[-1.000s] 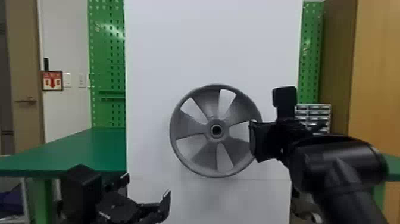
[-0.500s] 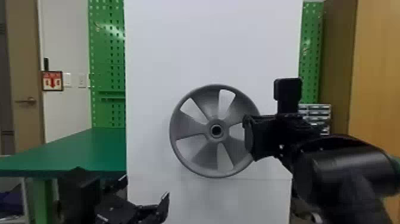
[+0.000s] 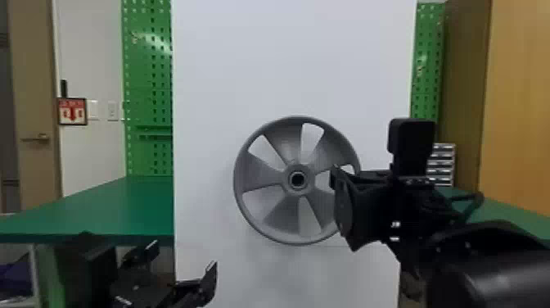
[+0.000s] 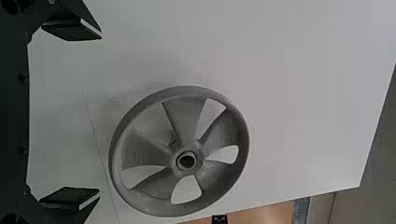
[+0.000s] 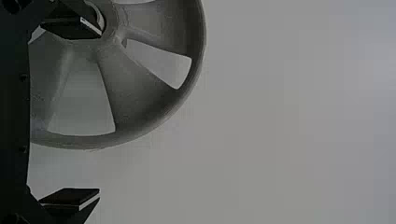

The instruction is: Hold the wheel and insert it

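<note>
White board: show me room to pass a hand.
Bare: the white board above the wheel, and between the wheel and the board's left edge. Crowded: the wheel's right side, overlapped by the right gripper, and lower left, at the left gripper.

And there's the green desk (image 3: 122, 209), our landmark on the left! Behind it rises a green pegboard (image 3: 143, 82); a red-and-white sign (image 3: 73, 114) and pale wall plates (image 3: 112, 111) hang above its level. Beyond it on the left, a door (image 3: 32, 94) with a lever handle (image 3: 37, 138)! Something purple (image 3: 14, 278) sits low, under its left end. Well to its right: small stacked drawers (image 3: 444, 164), then a tall wood-coloured panel (image 3: 519, 102)!
</note>
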{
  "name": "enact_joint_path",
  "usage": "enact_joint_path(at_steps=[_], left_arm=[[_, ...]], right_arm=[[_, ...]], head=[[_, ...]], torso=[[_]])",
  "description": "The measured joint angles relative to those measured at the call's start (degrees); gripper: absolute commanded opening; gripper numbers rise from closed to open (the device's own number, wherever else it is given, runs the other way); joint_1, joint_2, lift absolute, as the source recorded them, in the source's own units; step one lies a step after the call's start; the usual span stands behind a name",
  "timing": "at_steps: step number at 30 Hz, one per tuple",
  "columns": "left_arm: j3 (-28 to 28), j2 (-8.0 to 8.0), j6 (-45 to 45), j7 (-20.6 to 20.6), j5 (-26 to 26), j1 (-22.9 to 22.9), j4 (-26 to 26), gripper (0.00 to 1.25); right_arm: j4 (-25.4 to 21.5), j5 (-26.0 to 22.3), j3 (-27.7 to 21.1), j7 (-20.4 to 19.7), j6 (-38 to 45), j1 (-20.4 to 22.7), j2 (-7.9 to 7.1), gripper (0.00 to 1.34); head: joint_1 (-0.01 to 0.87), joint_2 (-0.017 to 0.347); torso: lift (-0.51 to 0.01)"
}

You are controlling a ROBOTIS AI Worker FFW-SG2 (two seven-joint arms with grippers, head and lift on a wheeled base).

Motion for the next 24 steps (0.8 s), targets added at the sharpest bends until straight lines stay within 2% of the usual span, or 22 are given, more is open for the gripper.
enact_joint_path(at_steps=[10, 24], left_arm=[[1.6, -0.11, 0.0, 0.0, -0.3, 0.5, -1.5, 1.15], [1.9, -0.19, 0.2, 0.0, 0.5, 0.1, -2.3, 1.15]], right_arm=[[-7.1, -2.2, -1.4, 0.0, -4.5, 12.1, -0.22, 1.23], [-7.3, -1.6, -4.2, 0.0, -16.0, 25.8, -1.13, 1.22]], head=[[0.097, 0.015], [0.097, 0.015]], torso=[[-0.442], [-0.442]])
